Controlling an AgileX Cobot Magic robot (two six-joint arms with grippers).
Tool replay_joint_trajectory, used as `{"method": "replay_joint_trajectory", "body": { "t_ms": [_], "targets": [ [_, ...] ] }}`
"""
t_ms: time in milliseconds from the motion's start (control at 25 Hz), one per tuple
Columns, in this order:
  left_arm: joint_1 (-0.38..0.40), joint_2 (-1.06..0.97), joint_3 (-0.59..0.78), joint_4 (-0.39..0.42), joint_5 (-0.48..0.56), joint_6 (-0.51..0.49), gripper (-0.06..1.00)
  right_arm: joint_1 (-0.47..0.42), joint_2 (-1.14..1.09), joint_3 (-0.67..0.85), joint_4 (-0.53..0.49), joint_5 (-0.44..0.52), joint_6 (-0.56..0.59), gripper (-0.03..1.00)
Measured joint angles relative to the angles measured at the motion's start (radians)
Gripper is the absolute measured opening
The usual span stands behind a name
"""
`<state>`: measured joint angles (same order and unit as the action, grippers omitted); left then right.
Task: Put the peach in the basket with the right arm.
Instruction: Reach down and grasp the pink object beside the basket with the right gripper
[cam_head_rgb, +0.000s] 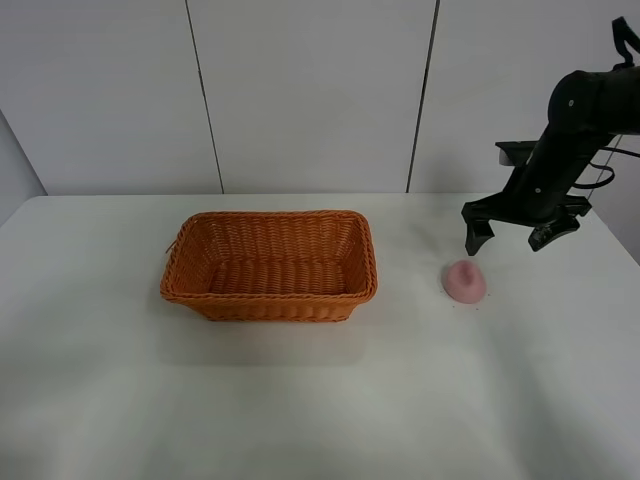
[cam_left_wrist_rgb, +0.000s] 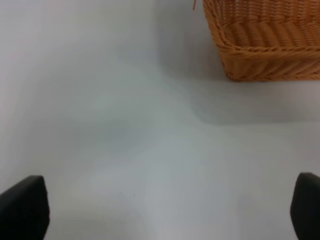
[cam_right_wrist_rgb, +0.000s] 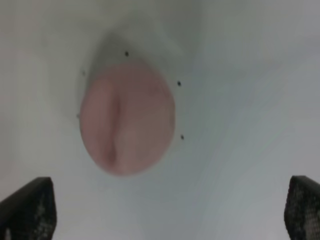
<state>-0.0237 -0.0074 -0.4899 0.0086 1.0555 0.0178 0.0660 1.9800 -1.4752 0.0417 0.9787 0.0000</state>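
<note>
Judging from the big things down, how far along is this? (Ana)

Nothing is done yet, I'd say. On the plain white table (cam_head_rgb: 300, 400), the rectangular orange-brown woven wicker basket (cam_head_rgb: 270, 305) holds nothing. (Ben)

And the black jointed right arm (cam_head_rgb: 575, 130)? (Ana)

It hangs over the table's right side. Its two-fingered black right gripper (cam_head_rgb: 507, 240) is spread wide and empty. The left gripper (cam_left_wrist_rgb: 165, 210) is spread wide too, over bare table. The small matte pink peach (cam_head_rgb: 466, 281) lies on the table at roughly three o'clock from the basket, apart from it. The right gripper hovers at about one o'clock from the peach, not touching. (Ben)

So what's left? (Ana)

Everything: descend, close on the peach, carry it toward nine o'clock, release it inside the basket. (Ben)
</note>
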Motion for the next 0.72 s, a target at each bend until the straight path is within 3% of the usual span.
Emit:
{"method": "replay_joint_trajectory", "body": {
  "t_ms": [240,720],
  "targets": [
    [0.0,0.0,0.0,0.0,0.0,0.0,0.99,0.051,0.083,-0.065,0.014,-0.004,0.0,0.7],
    [0.0,0.0,0.0,0.0,0.0,0.0,0.99,0.053,0.235,-0.066,0.017,-0.062,0.0,0.7]
  ]
}}
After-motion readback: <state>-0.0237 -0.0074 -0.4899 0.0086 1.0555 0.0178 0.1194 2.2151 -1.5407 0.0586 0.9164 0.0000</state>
